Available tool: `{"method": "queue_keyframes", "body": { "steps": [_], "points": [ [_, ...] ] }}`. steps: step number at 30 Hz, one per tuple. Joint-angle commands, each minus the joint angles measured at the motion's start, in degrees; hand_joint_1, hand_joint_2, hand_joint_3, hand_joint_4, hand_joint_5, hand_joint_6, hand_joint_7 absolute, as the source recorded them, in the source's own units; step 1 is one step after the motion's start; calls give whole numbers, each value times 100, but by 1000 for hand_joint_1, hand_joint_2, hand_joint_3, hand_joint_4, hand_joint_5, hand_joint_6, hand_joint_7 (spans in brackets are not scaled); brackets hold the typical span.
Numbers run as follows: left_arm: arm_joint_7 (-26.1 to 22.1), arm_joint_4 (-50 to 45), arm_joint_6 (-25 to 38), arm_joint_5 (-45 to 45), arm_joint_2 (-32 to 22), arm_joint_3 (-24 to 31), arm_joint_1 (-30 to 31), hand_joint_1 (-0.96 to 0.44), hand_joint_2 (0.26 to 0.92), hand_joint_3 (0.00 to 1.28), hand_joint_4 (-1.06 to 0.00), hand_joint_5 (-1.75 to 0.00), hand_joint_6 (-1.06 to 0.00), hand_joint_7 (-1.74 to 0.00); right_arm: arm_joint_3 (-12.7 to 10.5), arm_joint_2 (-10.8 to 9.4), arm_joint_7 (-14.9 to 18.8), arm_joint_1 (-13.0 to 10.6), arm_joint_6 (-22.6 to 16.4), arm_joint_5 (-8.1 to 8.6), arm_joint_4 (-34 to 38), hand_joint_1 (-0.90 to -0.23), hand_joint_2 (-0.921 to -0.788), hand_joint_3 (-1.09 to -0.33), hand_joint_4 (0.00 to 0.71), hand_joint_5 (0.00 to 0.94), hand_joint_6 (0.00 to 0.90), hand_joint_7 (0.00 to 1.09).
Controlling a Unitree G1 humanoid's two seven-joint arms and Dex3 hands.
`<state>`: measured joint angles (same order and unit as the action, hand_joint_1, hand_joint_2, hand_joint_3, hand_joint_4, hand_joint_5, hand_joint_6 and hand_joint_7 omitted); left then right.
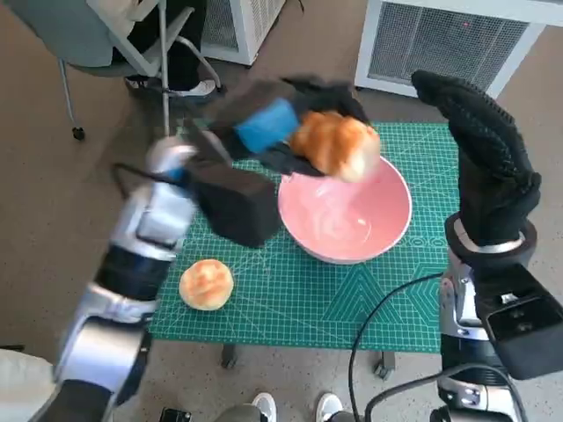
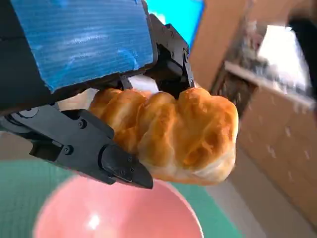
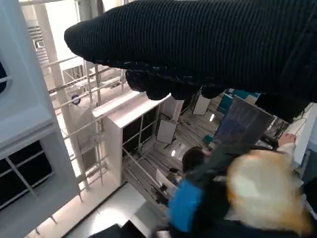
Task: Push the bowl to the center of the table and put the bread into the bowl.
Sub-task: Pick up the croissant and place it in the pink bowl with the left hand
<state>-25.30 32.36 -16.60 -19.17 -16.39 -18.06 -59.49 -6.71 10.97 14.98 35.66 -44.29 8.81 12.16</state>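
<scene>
Brown floor (image 1: 53, 202), white grilled units (image 1: 440, 40)

The bowl (image 1: 345, 217) looks glossy pink plastic. The bread (image 2: 183, 134) has a shiny crust. The right hand (image 1: 486, 167) wears matt knitted cloth.

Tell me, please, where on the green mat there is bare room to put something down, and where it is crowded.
Bare green mat lies along the near edge, between the round bun and the right forearm, in front of the pink bowl. The far middle is crowded: the left robot hand holds the bread over the bowl's rim there.
</scene>
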Motion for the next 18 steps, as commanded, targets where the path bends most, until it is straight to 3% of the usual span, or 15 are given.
{"method": "queue_keyframes", "body": {
  "steps": [1,6,8,9,10,12,15,18],
  "points": [
    [-84,551,-145,-57,208,-147,-195,1,921,67,-687,-1118,-625,-1217,-20,25,-21,-149,108,51,-96,-586,-921,-737,309,3,36,681],
    [-238,1149,-225,-122,394,-290,-361,1,920,103,-652,-1157,-580,-1260,-51,52,-18,-197,160,72,-181,-586,-921,-736,310,3,35,682],
    [-444,1323,-195,-127,427,-352,-408,1,921,187,-564,-1267,-479,-1340,-63,62,-19,-220,179,79,-217,-585,-921,-736,310,3,36,683],
    [-539,1379,-177,-128,434,-376,-422,10,913,185,-466,-957,-387,-1036,-67,65,-19,-229,188,79,-234,-585,-921,-736,310,3,37,683],
    [-696,1421,-111,-117,436,-404,-437,12,915,173,-455,-800,-378,-883,-74,70,-21,-238,200,79,-254,-584,-921,-736,310,3,37,683],
    [-983,1481,34,-95,437,-447,-481,7,918,122,-307,-338,-299,-437,-87,77,-25,-253,225,77,-289,-584,-921,-735,310,3,38,683],
    [-1383,1492,237,-99,411,-506,-566,-51,896,70,-152,-110,-227,-180,-104,78,-41,-279,273,61,-360,-583,-921,-736,310,3,39,683],
    [-1551,1402,260,-193,333,-570,-596,-156,874,37,-66,-37,-188,-77,-115,72,-51,-302,316,50,-423,-583,-921,-737,311,3,39,682]
  ]
}}
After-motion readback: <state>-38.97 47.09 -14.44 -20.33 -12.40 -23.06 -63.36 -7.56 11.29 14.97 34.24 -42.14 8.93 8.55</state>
